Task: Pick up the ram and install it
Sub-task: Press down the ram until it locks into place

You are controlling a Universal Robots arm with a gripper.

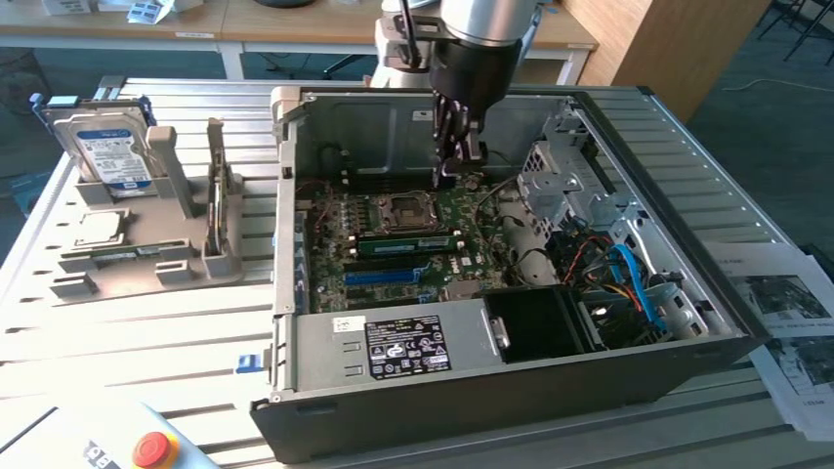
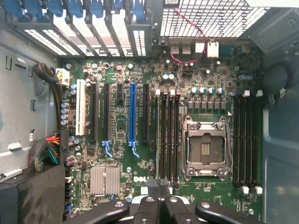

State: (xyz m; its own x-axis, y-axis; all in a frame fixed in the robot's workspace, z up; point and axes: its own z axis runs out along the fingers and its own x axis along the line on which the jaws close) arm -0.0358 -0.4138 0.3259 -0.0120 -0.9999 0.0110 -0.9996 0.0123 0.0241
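Green and thin, the ram (image 1: 404,244) is seen set along the motherboard (image 1: 476,223) slots inside the computer case (image 1: 521,391), at 6 o'clock from the processor socket (image 1: 397,208) in the exterior view. The claw (image 1: 451,176) is closed on nothing, at 2 o'clock from that socket.

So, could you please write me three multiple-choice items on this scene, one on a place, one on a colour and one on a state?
1. Where is the gripper? A over the hard drive; B inside the open computer case; C above the printed papers.
2. What colour is the round button? A red; B green; C blue.
3. How are the gripper's fingers? A spread wide; B clamped on the hard drive; C shut together.
Answers: B, it hangs between the case walls; A, it shows red on yellow; C, the wrist view shows them touching.
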